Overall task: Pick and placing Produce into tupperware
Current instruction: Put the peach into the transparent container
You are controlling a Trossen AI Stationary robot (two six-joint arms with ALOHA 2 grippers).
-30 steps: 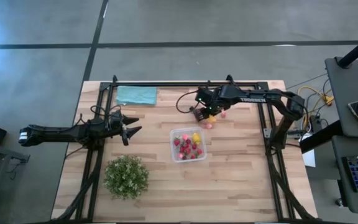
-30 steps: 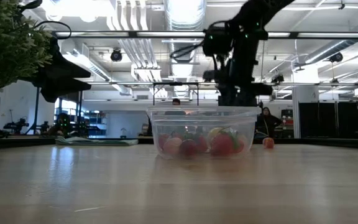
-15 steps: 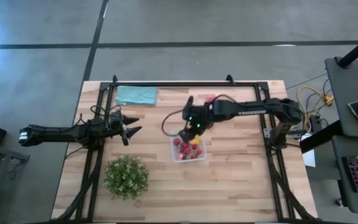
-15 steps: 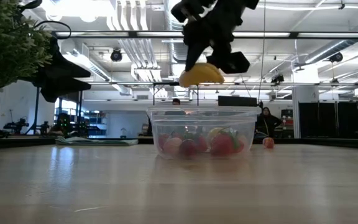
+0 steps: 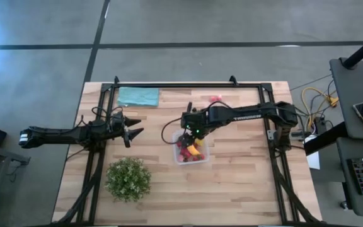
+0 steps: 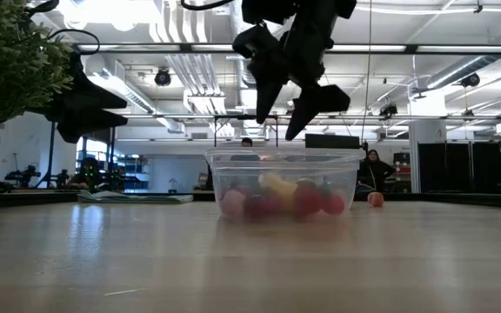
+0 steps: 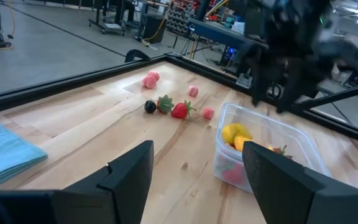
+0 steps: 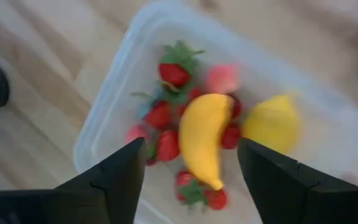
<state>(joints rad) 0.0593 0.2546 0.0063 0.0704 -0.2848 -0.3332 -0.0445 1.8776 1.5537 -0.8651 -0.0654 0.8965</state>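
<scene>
The clear tupperware (image 5: 201,159) stands mid-table, holding red and pink strawberries, a yellow lemon (image 8: 272,124) and a yellow banana (image 8: 202,137) that lies on top of the berries. My right gripper (image 6: 278,122) hangs open just above the tupperware, pointing steeply down, with nothing between its fingers. More produce lies loose on the wood beyond the tupperware: a red strawberry (image 7: 179,111), a dark piece (image 7: 150,106) and some pink pieces (image 7: 151,79). My left gripper (image 5: 131,131) waits open at the table's left, holding nothing.
A bushy green plant (image 5: 128,178) stands near the front left. A teal folded cloth (image 5: 137,96) lies at the far left. A black frame (image 5: 188,84) runs along the table's far edge and sides. Bare wood lies right of the tupperware.
My right gripper has carried the banana from the far side of the table toward the near edge and left, until it stood over the tupperware. It has then opened and let go. The banana has fallen into the tupperware and lies on the berries.
</scene>
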